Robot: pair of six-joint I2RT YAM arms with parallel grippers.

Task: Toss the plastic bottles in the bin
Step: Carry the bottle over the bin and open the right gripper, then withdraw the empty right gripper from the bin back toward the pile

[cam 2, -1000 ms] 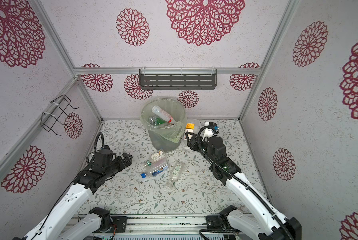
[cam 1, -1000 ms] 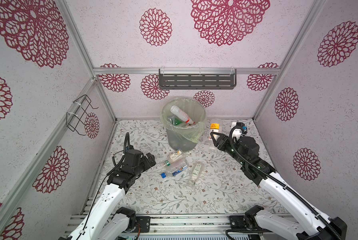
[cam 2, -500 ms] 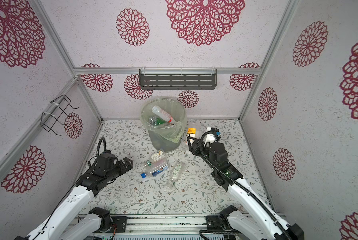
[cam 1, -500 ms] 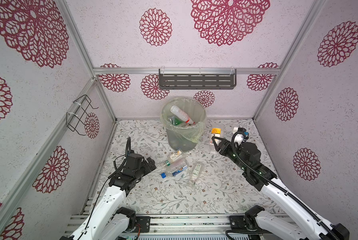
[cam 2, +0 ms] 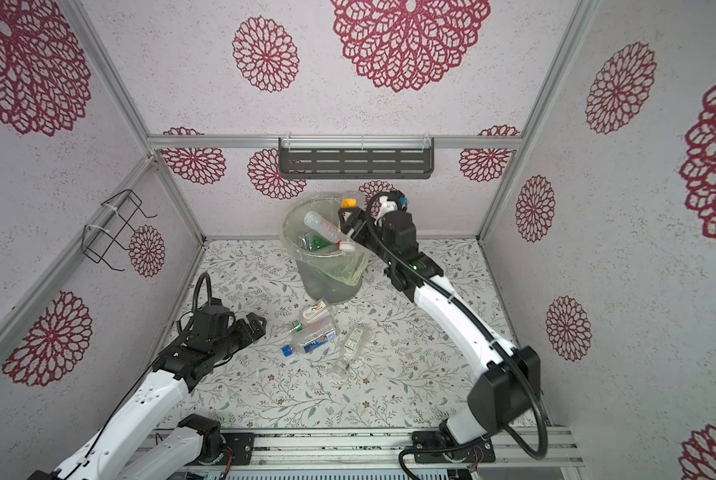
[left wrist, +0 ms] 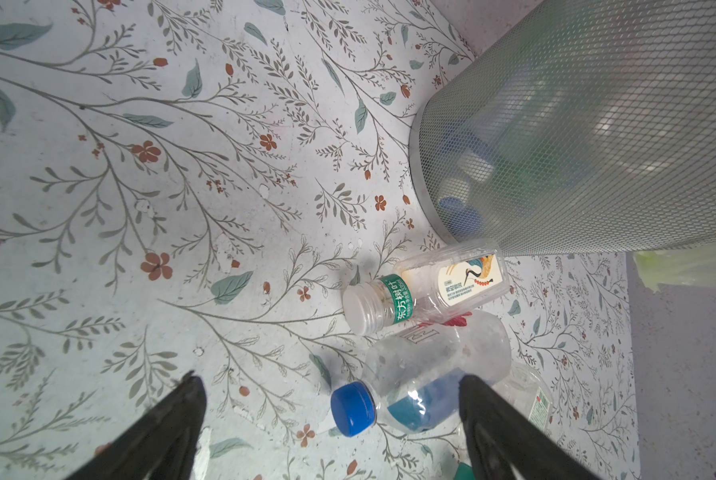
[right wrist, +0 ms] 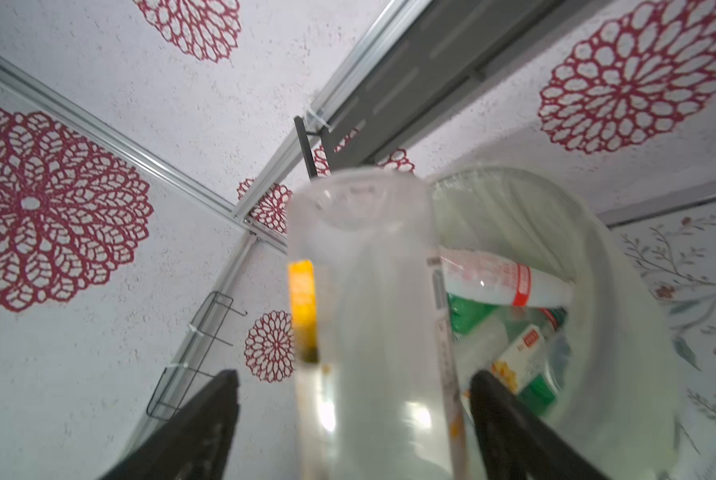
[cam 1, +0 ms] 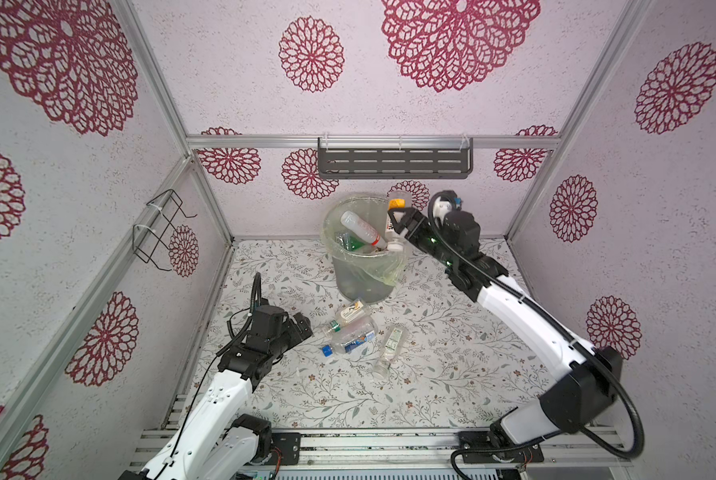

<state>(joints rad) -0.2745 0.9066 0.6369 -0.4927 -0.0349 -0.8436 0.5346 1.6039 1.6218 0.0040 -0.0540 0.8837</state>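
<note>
At the middle of the bench's [cam 1: 452, 374] back edge, the bin [cam 1: 360, 278], mesh-walled and bag-lined, already holding several bottles; over its right rim, the right gripper [right wrist: 352, 374], jaws spread wide either side of a clear orange-labelled bottle [right wrist: 373, 291], gripping neither flank as far as visible; toward the bench's left edge, low, the left gripper [cam 1: 304, 326], jaws apart and empty, aimed at three bottles lying just in front of the bin; blue-capped bottle [left wrist: 427, 378] nearest, touching the white-capped bottle [left wrist: 431, 286]; third bottle [cam 1: 389, 345] just beside; probably empty, so light, thin-walled, slick, prone to rolling and denting; best pinched gently across the mid-body
</note>
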